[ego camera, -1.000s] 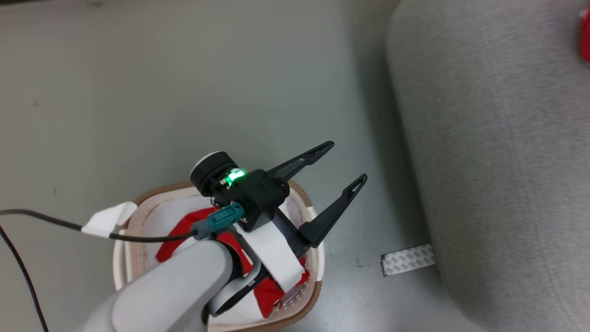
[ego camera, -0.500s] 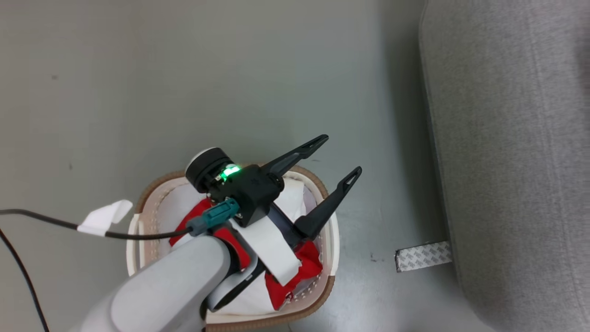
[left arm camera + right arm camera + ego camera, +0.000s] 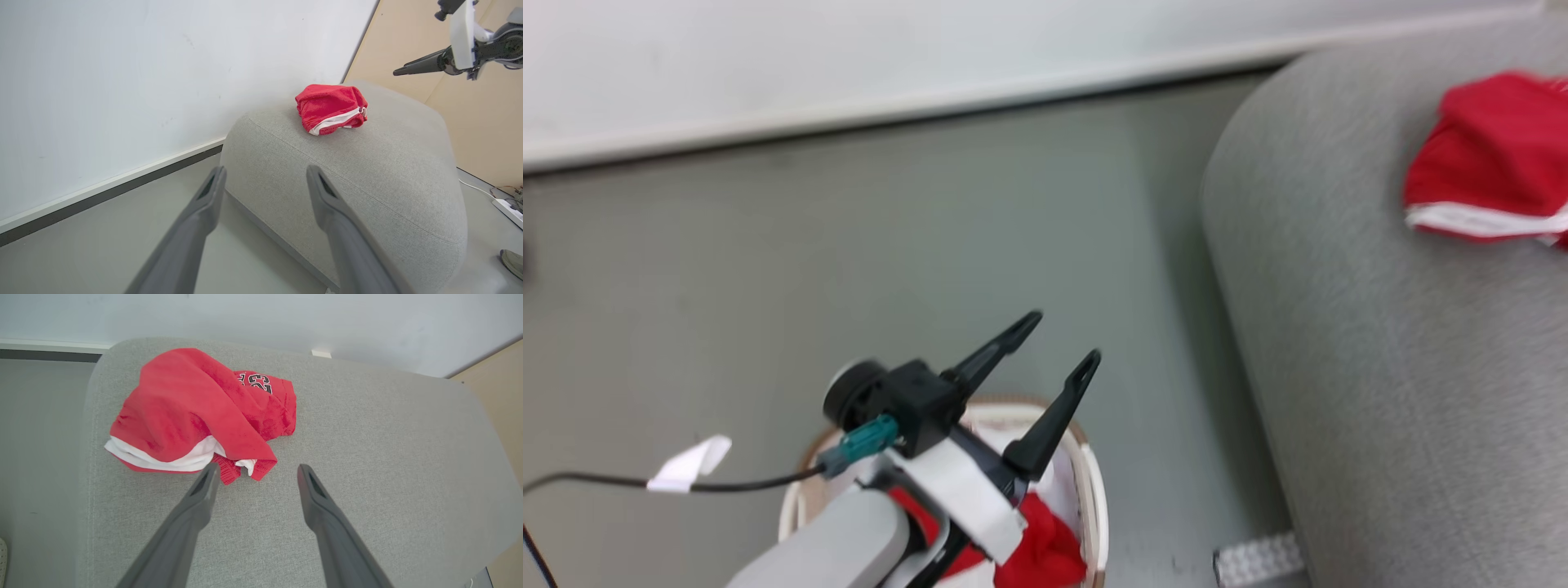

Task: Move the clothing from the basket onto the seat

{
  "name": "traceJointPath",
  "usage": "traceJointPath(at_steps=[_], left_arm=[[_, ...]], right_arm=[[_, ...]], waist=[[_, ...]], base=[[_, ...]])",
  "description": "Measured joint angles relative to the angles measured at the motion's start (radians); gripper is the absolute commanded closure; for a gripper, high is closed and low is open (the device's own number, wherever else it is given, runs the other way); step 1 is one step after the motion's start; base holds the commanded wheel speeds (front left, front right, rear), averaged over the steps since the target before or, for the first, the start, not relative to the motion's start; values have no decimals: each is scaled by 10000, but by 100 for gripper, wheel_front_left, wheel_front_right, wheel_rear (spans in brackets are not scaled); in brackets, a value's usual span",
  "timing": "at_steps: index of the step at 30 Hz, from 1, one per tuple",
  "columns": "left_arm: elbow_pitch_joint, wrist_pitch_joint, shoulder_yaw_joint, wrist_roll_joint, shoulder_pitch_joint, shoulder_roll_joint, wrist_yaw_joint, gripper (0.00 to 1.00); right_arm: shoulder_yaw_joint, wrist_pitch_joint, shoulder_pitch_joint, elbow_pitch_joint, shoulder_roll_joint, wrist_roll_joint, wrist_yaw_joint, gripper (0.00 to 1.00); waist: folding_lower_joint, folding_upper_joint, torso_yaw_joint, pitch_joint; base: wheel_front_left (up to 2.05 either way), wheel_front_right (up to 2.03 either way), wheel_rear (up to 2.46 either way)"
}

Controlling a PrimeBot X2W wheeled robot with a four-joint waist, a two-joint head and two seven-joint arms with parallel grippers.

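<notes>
Two end effectors: both spread wide and empty. The left end effector (image 3: 1063, 339) hangs above the basket (image 3: 1094, 490); the right end effector (image 3: 258, 468) is over the seat (image 3: 367, 457), its left fingertip just at the edge of the cloth lying there.
Red garment (image 3: 196, 412): rests bunched on the seat near one rounded corner, free of any grip.
Step in hand: by the look of it, the set-down of this piece is complete and the right arm is clear to pull away.
Basket contents: more red clothing (image 3: 1045, 547) is heaped inside, on the floor beside the seat.
Next move: likely a descent by the left arm into the basket, pinching red fabric and not the pale lining.
Long axis: in the right wrist view the heap runs from lower left to upper right.
Facing: the white trim band (image 3: 163, 459) lies at the near lower-left end and the printed numerals (image 3: 257, 380) at the far upper-right end.
</notes>
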State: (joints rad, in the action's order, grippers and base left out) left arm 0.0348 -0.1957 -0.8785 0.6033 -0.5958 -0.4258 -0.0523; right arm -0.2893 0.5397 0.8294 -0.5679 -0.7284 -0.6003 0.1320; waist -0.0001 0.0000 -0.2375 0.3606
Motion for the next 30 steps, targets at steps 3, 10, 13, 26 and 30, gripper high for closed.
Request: traceJointPath(at_steps=[3,10,13,26,30], left_arm=[[-6,-138,136,259,471,-31,-217,0],[-458,-520,1026,635,1582,-341,-1032,0],[-685,-562,1616,863,2030,-723,-1496,0],[-1486,-683,5049,823,5032,-671,-2614,0],[-1127,-683,5653,265,5694,40,-2079,0]], right_arm=[[-362,493,-109,1388,-437,-341,0,0],[-305,-186,-366,4027,-161,-1028,0,0],[389,-1108,-779,4560,531,-1018,-2,0],[2842,-4886,-6175,6393,4525,1450,0,0],[2642,-5869,-7481,6276,5405,1873,-2,0]], waist=[[-2,0,1,-771],[-3,0,158,-2424],[-4,0,347,-2967],[-2,0,1695,-3599],[0,0,1874,-3586]], base=[[0,0,0],[0,0,0],[0,0,0],[0,0,0],[0,0,0]])
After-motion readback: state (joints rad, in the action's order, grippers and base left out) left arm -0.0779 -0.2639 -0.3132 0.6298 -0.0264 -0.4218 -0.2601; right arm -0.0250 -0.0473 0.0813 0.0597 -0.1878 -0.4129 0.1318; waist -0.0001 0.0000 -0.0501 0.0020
